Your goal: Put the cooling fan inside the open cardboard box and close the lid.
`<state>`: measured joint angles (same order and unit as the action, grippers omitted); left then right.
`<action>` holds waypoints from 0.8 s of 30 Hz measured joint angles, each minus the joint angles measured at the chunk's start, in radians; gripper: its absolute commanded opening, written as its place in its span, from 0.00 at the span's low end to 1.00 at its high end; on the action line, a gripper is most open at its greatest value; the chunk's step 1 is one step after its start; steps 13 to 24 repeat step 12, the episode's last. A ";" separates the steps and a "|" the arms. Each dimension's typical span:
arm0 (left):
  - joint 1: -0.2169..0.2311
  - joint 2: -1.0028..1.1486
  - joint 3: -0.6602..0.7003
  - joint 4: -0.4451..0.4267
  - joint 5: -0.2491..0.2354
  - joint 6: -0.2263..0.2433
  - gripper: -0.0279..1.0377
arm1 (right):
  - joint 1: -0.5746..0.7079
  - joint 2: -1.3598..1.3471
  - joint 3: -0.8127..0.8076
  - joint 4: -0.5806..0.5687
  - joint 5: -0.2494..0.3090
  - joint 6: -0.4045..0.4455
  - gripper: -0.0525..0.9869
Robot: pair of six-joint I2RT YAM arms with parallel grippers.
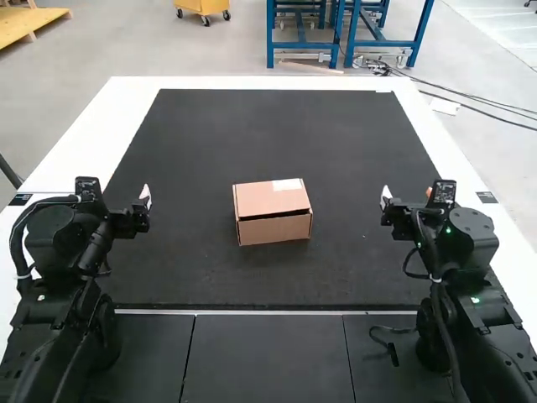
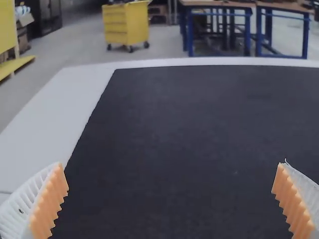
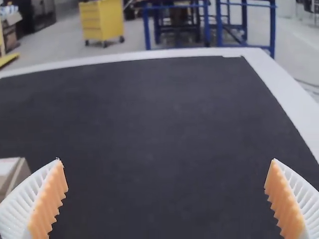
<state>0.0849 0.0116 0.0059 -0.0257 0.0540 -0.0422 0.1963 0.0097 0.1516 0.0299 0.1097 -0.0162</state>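
A small brown cardboard box (image 1: pixel 273 211) sits in the middle of the black mat (image 1: pixel 277 143), and its lid lies flat and closed with a white label on top. One corner of the box (image 3: pixel 9 172) appears in the right wrist view. My left gripper (image 1: pixel 146 198) rests at the mat's left side, open, with nothing between its ribbed white fingers (image 2: pixel 37 206). At the mat's right side my right gripper (image 1: pixel 386 200) is also open and empty, its orange pads (image 3: pixel 284 199) wide apart. Both grippers stand well away from the box.
The black mat covers most of a white table (image 1: pixel 75 143). Bare mat stretches ahead of both grippers (image 2: pixel 199 129) (image 3: pixel 159 114). A darker panel (image 1: pixel 268 357) runs along the table's near edge between the two arm bases.
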 measured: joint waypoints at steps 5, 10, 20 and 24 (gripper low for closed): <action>-0.002 0.000 0.000 0.000 0.000 0.000 0.94 | 0.000 0.000 0.000 -0.006 0.011 -0.011 0.93; -0.002 0.000 0.000 0.000 0.000 0.000 0.94 | 0.000 0.000 0.000 -0.006 0.011 -0.015 0.93; -0.002 0.000 0.000 0.000 0.000 0.000 0.94 | 0.000 0.000 0.000 -0.006 0.012 -0.015 0.93; -0.002 0.000 0.000 0.000 0.000 0.000 0.94 | 0.000 0.000 0.000 -0.006 0.012 -0.015 0.93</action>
